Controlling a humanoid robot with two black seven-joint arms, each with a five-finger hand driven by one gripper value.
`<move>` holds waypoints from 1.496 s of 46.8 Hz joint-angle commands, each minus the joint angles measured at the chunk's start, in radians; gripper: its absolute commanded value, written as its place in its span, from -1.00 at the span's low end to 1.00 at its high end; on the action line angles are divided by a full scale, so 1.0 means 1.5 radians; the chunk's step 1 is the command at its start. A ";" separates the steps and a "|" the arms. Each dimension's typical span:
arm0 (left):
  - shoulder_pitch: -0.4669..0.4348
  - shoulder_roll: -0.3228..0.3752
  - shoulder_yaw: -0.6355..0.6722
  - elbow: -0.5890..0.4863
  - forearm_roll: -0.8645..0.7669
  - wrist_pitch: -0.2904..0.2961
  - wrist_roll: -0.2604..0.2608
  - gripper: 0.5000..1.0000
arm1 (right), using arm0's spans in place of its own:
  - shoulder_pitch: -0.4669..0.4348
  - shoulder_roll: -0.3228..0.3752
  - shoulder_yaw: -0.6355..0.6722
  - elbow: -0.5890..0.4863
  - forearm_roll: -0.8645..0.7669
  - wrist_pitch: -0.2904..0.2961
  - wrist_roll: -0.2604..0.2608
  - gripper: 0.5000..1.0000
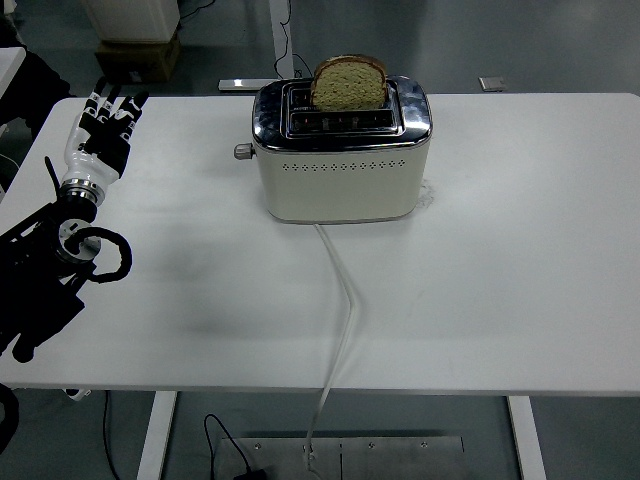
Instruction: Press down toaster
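Observation:
A cream toaster (340,170) with a chrome top stands at the back middle of the white table (500,250). A slice of brown bread (349,82) sticks up out of its rear slot. A small lever knob (241,151) juts from the toaster's left end. My left hand (107,125) hovers over the table's far left, well left of the toaster, fingers spread and empty. The right arm is out of view.
A white power cord (340,320) runs from the toaster's front toward the near edge and hangs off it. A dark sleeve (35,85) of a person shows at the top left. A cardboard box (140,55) stands on the floor behind.

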 commanded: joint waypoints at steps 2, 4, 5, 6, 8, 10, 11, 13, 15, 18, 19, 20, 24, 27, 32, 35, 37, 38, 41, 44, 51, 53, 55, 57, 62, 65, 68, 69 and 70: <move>0.003 0.001 0.003 0.000 0.003 -0.005 0.000 1.00 | 0.000 0.000 0.000 0.000 0.000 0.000 0.000 0.99; 0.003 0.001 0.004 -0.001 0.003 -0.005 0.000 1.00 | 0.000 0.000 0.000 0.000 0.000 0.000 0.000 0.99; 0.004 0.001 0.004 -0.001 0.004 -0.006 0.000 1.00 | 0.000 0.000 0.000 0.000 0.000 0.000 0.000 0.99; 0.003 0.001 0.005 -0.001 0.006 -0.006 0.000 1.00 | 0.000 0.000 0.000 0.001 0.000 0.000 0.000 0.99; 0.003 0.002 0.006 -0.001 0.020 -0.006 0.000 1.00 | 0.000 0.000 0.000 0.000 0.000 0.000 0.000 0.99; 0.002 0.003 0.007 -0.002 0.042 -0.006 0.000 1.00 | 0.000 0.000 0.000 0.000 0.000 0.000 0.000 0.99; 0.001 0.003 0.007 -0.002 0.053 -0.007 0.000 1.00 | 0.000 0.000 0.000 0.001 0.000 0.000 0.000 0.99; 0.000 0.004 0.005 -0.002 0.075 -0.009 0.000 1.00 | 0.000 0.000 0.000 0.000 0.000 0.000 0.000 0.99; 0.000 0.007 0.004 -0.002 0.090 -0.014 0.000 1.00 | 0.000 0.000 0.000 0.001 0.000 0.000 0.000 0.99; -0.001 0.030 0.004 -0.002 0.098 -0.020 0.000 1.00 | 0.000 0.000 0.000 0.000 0.000 0.000 0.000 0.99; -0.001 0.039 0.005 -0.002 0.098 -0.022 0.000 1.00 | 0.000 0.000 0.000 0.000 0.000 0.000 0.000 0.99; -0.001 0.047 0.006 -0.002 0.099 -0.022 0.001 1.00 | 0.000 0.000 0.000 0.001 0.000 0.000 0.000 0.99; -0.006 0.064 0.007 -0.003 0.101 -0.028 0.002 1.00 | 0.000 0.000 0.000 0.000 0.000 0.000 0.000 0.99; -0.014 0.080 0.008 -0.006 0.114 -0.028 0.003 1.00 | 0.000 0.000 0.000 0.000 0.000 0.000 0.000 0.99; -0.018 0.105 0.012 -0.012 0.177 -0.028 0.003 1.00 | 0.000 0.000 0.000 0.000 0.000 0.000 0.000 0.99; -0.024 0.109 0.012 -0.015 0.217 -0.027 0.003 1.00 | 0.000 0.000 0.000 0.001 0.000 0.000 0.000 0.99; -0.031 0.113 0.013 -0.015 0.242 -0.028 0.003 1.00 | 0.000 0.000 0.000 0.000 0.000 0.000 0.000 0.99; -0.034 0.117 0.013 -0.015 0.253 -0.027 0.003 1.00 | 0.000 0.000 0.000 0.001 0.000 0.000 0.000 0.99; -0.039 0.129 0.014 -0.016 0.286 -0.028 0.003 1.00 | 0.000 0.000 0.000 0.000 0.000 0.000 0.000 0.99; -0.046 0.137 0.015 -0.020 0.325 -0.028 0.003 1.00 | 0.000 0.000 0.000 0.000 0.000 0.000 0.000 0.99; -0.053 0.148 0.014 -0.048 0.427 -0.032 0.002 1.00 | 0.000 0.000 0.000 0.000 0.000 0.000 0.000 0.99; -0.053 0.156 0.014 -0.057 0.440 -0.032 0.002 1.00 | 0.000 0.000 0.000 0.000 0.000 0.000 0.000 0.99; -0.052 0.162 0.014 -0.069 0.450 -0.033 0.002 1.00 | 0.000 0.000 0.000 0.001 0.000 0.000 0.000 0.99; -0.052 0.168 0.015 -0.082 0.460 -0.033 0.001 1.00 | 0.000 0.000 0.000 0.001 0.000 0.000 0.000 0.99; -0.050 0.191 0.015 -0.124 0.502 -0.038 0.001 1.00 | 0.000 0.000 0.000 0.001 0.000 0.000 0.000 0.99; -0.048 0.210 0.015 -0.155 0.524 -0.039 0.001 1.00 | 0.000 0.000 0.000 0.000 0.000 0.000 0.000 0.99; -0.046 0.224 0.015 -0.174 0.545 -0.039 0.001 1.00 | 0.000 0.000 0.000 0.001 0.000 0.000 0.000 0.99; -0.046 0.227 0.015 -0.177 0.554 -0.040 0.001 1.00 | 0.000 0.000 0.000 0.000 0.000 0.000 0.000 0.99; -0.046 0.229 0.015 -0.178 0.562 -0.040 0.001 1.00 | 0.000 0.000 0.000 0.001 0.000 0.000 0.000 0.99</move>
